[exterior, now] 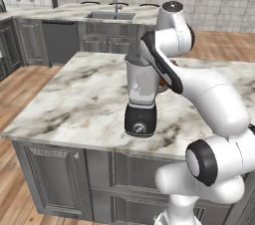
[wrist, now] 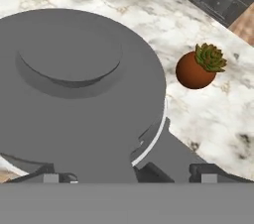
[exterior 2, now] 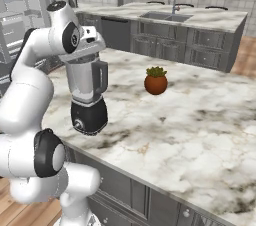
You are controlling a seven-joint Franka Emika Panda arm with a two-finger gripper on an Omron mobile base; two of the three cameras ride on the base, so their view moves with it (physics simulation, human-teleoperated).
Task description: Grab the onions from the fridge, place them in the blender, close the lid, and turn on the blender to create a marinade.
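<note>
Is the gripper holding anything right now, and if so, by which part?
Nothing is held. The gripper stands open just above the lid, which sits on the blender.

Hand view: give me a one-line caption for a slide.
Looking down on the blender's dark grey lid, seated on the jug, with a small potted plant beyond it on the marble counter.

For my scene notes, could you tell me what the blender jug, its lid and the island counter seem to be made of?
Jug: translucent grey, probably plastic or glass; the wall looks see-through.
Lid: matte dark grey, likely plastic; flat, without shine, seated on the jug.
Counter: polished marble-like stone; white with brown-grey veining.
</note>
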